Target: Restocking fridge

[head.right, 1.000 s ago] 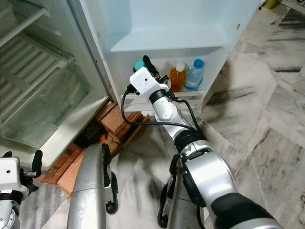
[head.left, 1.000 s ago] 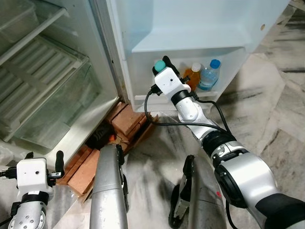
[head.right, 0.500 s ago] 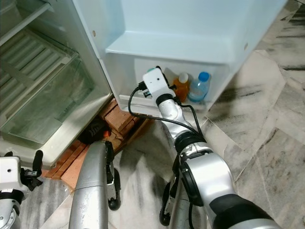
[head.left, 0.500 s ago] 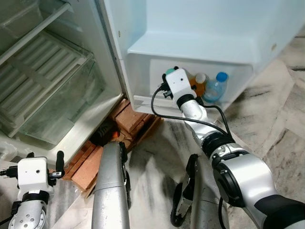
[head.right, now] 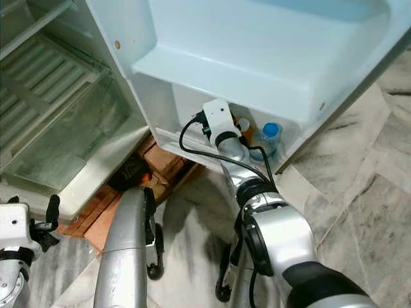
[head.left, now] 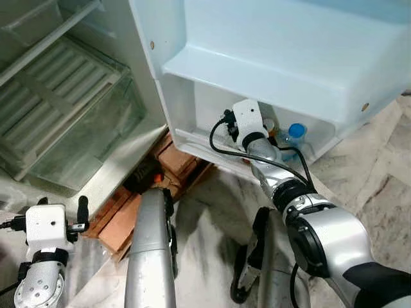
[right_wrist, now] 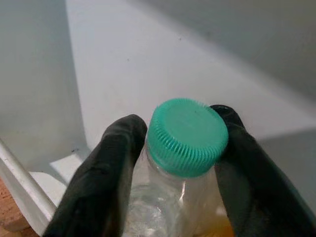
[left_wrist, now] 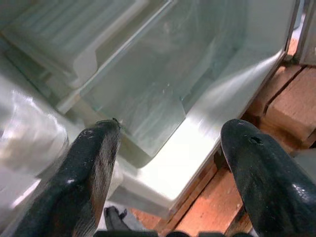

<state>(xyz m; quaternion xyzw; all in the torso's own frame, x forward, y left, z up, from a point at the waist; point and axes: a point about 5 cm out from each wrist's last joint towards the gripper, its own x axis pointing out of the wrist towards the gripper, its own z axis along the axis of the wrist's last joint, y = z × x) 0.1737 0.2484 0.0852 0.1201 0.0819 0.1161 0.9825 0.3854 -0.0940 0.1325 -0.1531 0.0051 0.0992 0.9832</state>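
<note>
The right pincer is tucked inside the lowest door shelf of the open fridge, its fingers pinching a clear bottle just under its green cap. Next to it in the same shelf stand an orange bottle and a blue-capped bottle, close beside the wrist. The left pincer hangs low by the fridge's foot, fingers spread with nothing between them, facing the glass drawer. Bricks prop up the fridge on the marble floor.
</note>
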